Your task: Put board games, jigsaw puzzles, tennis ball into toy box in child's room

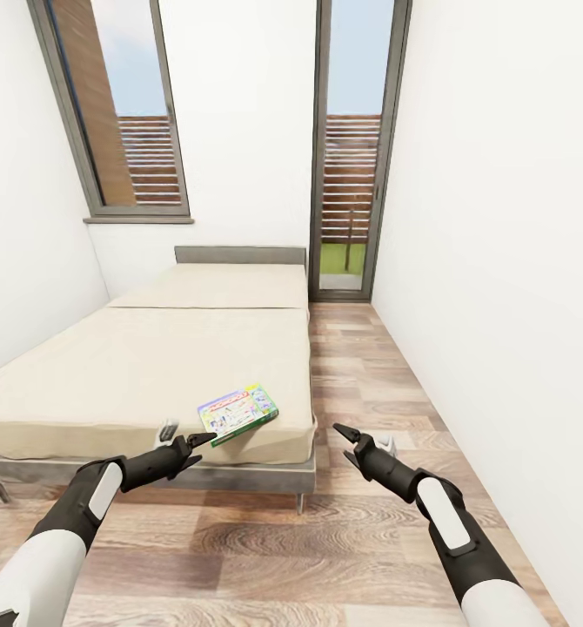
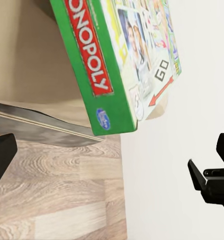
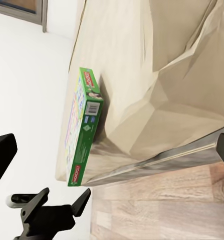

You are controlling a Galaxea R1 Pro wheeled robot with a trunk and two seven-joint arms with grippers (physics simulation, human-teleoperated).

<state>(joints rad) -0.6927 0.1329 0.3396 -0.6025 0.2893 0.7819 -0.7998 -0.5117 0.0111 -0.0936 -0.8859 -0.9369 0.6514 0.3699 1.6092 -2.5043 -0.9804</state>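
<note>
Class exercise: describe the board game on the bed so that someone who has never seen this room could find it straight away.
Find the wide cream bed under the window. At its near corner beside the wood floor lies a flat board game box, just beyond the left claw. Its green edge reads MONOPOLY on red, the one colourful thing on the plain mattress.

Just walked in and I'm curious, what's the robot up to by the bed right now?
The robot faces the bed, both arms out and nothing held. A white-green board game lies flat near the mattress's front corner. The left claw is open just short of the box's near edge, not touching it. The right claw is open too, over the wood floor beside the bed.
</note>
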